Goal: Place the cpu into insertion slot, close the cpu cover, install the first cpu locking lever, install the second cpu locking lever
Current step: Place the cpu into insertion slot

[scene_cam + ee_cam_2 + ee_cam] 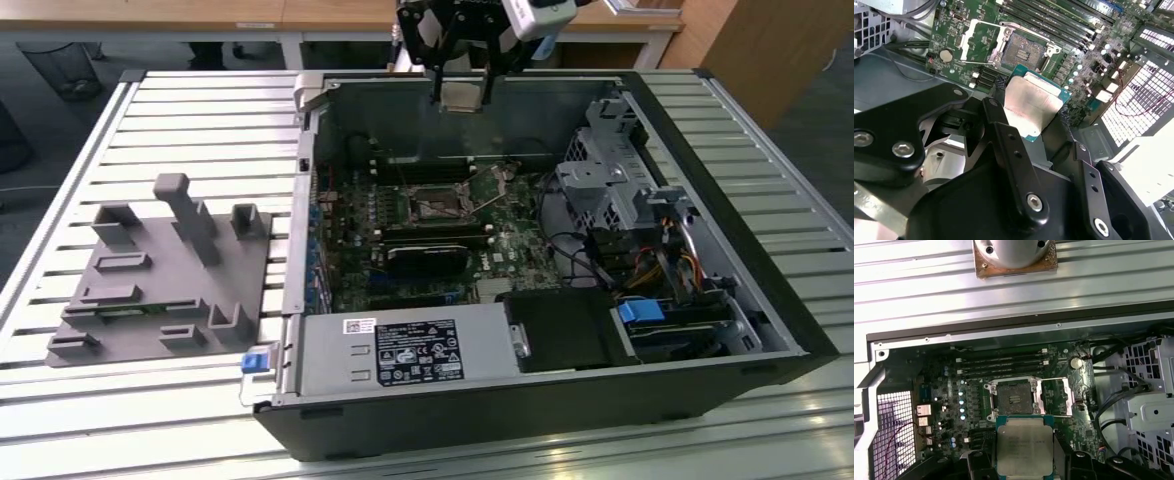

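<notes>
My gripper (462,92) hangs over the board of the open computer case, shut on the cpu (463,97). In both wrist views the cpu (1031,102) (1024,445) shows its pale silvery top with a teal edge, pinched between the black fingers (999,115). It is well above the board and touches nothing. The insertion slot (437,207) (1026,50) (1011,400) is a dark square socket, bare and uncovered. The cpu cover (1054,396) (981,40) is swung open and lies flat beside the slot. A thin locking lever (491,203) stands up at a slant next to the slot.
Next to the slot are a black heatsink block (427,255) and long memory slots (1001,365). A power supply (400,350) fills the case's near side, a metal drive cage (614,180) the exterior view's right. A grey fixture (160,270) sits on the slatted table (200,110).
</notes>
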`<state>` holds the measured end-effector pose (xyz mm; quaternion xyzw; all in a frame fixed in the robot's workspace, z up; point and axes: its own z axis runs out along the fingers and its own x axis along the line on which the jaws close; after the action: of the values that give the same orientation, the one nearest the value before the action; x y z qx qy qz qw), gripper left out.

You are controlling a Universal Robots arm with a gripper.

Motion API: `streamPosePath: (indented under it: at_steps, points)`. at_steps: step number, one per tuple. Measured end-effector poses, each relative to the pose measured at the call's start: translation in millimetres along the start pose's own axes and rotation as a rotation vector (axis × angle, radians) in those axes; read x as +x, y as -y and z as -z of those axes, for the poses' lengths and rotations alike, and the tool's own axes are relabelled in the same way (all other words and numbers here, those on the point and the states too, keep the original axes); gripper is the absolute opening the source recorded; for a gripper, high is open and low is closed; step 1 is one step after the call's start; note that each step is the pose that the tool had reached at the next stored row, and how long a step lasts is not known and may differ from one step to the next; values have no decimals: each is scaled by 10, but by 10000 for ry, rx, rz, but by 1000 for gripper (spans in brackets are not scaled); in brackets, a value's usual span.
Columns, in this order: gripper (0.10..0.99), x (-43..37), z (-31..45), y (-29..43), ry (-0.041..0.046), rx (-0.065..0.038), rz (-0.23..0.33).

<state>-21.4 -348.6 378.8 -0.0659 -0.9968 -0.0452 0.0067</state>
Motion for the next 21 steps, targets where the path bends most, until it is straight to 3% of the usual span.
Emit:
streamPosePath:
  at_steps: [21]
  points:
    - [541, 0, 0, 0, 42, -9, -462]
